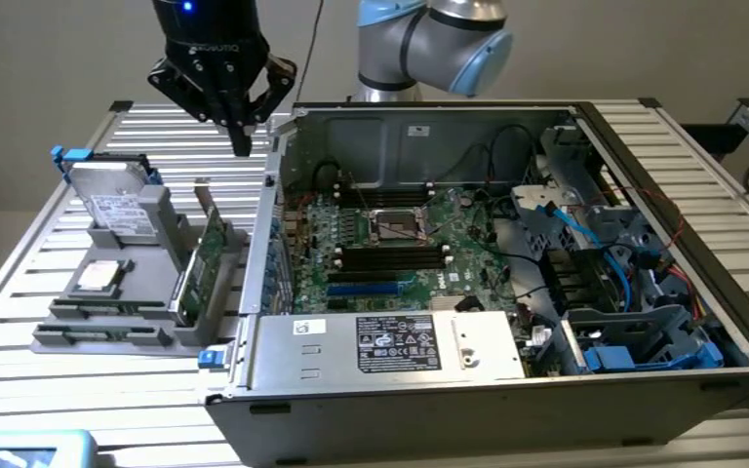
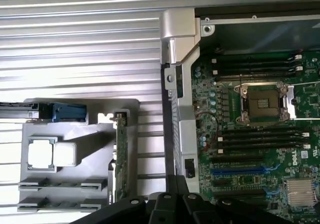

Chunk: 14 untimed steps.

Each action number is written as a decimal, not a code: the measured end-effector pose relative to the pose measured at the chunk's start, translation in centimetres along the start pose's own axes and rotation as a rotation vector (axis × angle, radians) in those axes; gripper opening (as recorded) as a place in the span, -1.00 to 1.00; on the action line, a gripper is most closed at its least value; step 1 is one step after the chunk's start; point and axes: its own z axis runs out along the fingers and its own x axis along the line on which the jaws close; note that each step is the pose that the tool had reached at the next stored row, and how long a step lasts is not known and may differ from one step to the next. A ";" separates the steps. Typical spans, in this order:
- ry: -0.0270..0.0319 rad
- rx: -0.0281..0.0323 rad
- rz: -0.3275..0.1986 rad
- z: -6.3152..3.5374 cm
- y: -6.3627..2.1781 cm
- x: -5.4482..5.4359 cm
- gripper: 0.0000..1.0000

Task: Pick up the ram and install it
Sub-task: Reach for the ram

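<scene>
My gripper (image 1: 241, 144) hangs high over the table, between the grey parts holder (image 1: 56, 336) and the open computer case (image 1: 479, 390). Its black fingers are shut together and point down with nothing between them. In the wrist view the gripper (image 2: 172, 200) sits over the case's side wall. A green expansion card (image 1: 206, 268) with a metal bracket stands on edge in the holder, seen edge-on in the wrist view (image 2: 120, 159). I cannot make out the ram; it is hidden or out of view. The motherboard (image 1: 479, 224) has long black memory slots (image 2: 257, 134) on both sides of the CPU socket (image 2: 262, 102).
The holder also carries a hard drive (image 1: 121, 210) and a square CPU (image 1: 98, 276). Inside the case are blue cables (image 1: 583, 229), drive cages (image 1: 642, 341) and a labelled power supply (image 1: 394, 343). The slatted metal table (image 1: 36, 224) extends around both.
</scene>
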 end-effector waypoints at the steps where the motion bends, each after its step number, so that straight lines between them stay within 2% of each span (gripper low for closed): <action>1: 0.0024 0.0002 0.000 0.13 -0.15 0.4 -0.79; 11: 0.0229 0.0017 0.001 1.63 -1.83 3.5 -0.79; 14: 0.0246 0.0021 0.001 1.92 -2.28 4.1 -0.79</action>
